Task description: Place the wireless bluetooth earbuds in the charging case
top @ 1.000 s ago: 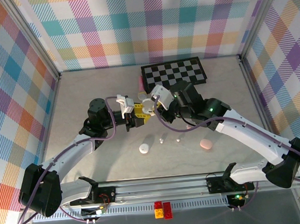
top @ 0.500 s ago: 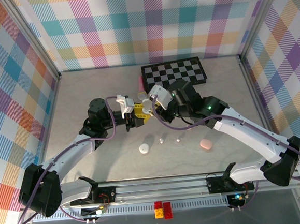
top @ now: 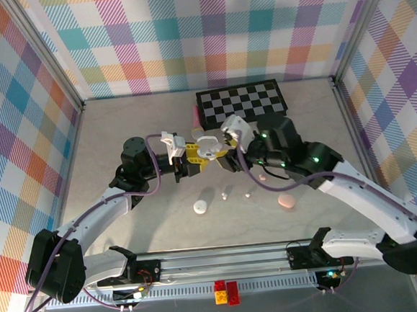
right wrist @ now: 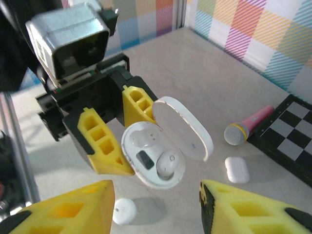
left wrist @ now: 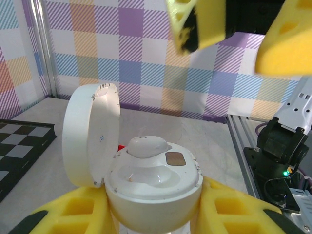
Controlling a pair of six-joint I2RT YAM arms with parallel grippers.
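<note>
Clamping the white charging case (top: 209,146) by its base between yellow pads, the left claw (top: 187,158) holds it raised above the counter (top: 120,134) near the middle of the workspace. The case lid (left wrist: 90,134) stands flipped open to one side. One white earbud (left wrist: 146,146) sits seated in a well of the case, with a small dark square patch on the rim beside it. The right claw (top: 226,151) hovers just beside the case, jaws apart and gripping nothing; in its own wrist view the open case lies beyond its yellow pads (right wrist: 63,209). Two loose earbuds (top: 224,195), tiny and white, lie on the counter nearer the arm bases, near each other but not touching. A small round white case (top: 200,207) lies to their left and a pink case (top: 287,202) to their right. A checkerboard (top: 242,103) lies at the far side, with a pink microphone (right wrist: 248,124) at its left edge and a small white oblong case (right wrist: 237,169) near the microphone.
</note>
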